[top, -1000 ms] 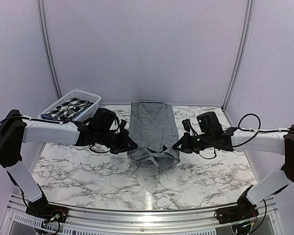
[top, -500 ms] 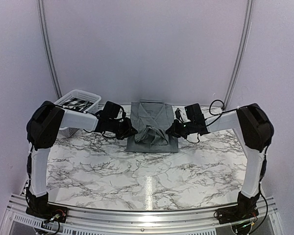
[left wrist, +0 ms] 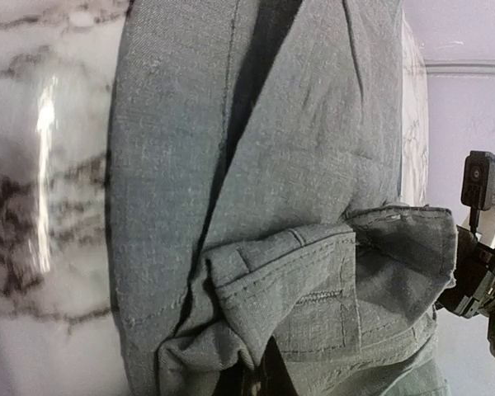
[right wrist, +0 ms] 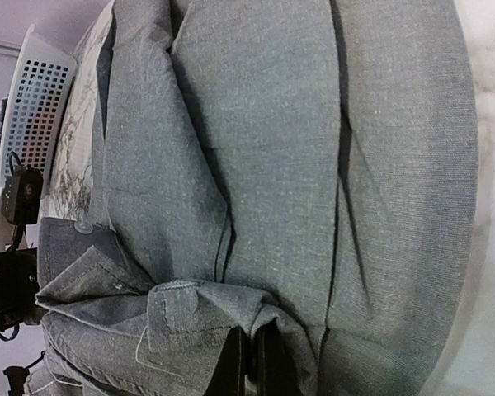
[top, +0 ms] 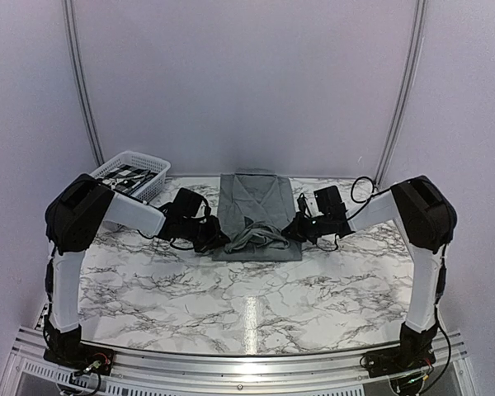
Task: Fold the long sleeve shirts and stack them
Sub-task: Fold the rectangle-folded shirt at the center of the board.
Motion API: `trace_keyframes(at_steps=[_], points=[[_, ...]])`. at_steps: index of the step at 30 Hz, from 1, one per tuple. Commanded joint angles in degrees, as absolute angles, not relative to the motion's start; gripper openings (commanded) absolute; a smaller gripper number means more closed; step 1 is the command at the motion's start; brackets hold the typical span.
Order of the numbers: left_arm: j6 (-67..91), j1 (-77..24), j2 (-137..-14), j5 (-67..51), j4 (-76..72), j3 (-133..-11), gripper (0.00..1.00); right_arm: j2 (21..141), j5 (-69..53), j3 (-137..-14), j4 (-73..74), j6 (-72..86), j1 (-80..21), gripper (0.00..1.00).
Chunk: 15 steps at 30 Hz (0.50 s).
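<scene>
- Both claws grip one plain mid-grey woven long sleeve shirt point(top: 254, 196): left claw point(top: 218, 241) clamped on its near-left edge, right claw point(top: 291, 232) on its near-right.
- Shirt lies far-centre on the marble worktop point(top: 231, 297), near hem bunched between them.

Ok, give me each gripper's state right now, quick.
Left gripper: closed, pinching the lifted edge of the grey shirt.
Right gripper: closed, pinching the same edge from the other side.
</scene>
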<state>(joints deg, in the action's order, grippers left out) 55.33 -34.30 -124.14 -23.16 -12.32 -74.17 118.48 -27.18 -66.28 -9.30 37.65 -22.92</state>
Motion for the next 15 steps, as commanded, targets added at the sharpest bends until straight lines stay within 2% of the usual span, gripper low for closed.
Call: trace_keyframes(at_steps=[1,7,15], points=[[56.23,-37.04,-118.19,-21.44,-11.43,-67.62,0.00,113.21,-28.14,-59.31,-9.96,37.76,-22.88,0.00],[57.83,-39.94,-112.54,-18.62,-11.55,-63.68,0.00,106.63,-28.50,-52.12,-10.65,37.50,-23.20,0.00],[57.18,-39.32,-113.98,-18.81,-10.47,-69.39,0.00,106.49,-28.40,-56.42,-7.44,36.99,-22.97,0.00]])
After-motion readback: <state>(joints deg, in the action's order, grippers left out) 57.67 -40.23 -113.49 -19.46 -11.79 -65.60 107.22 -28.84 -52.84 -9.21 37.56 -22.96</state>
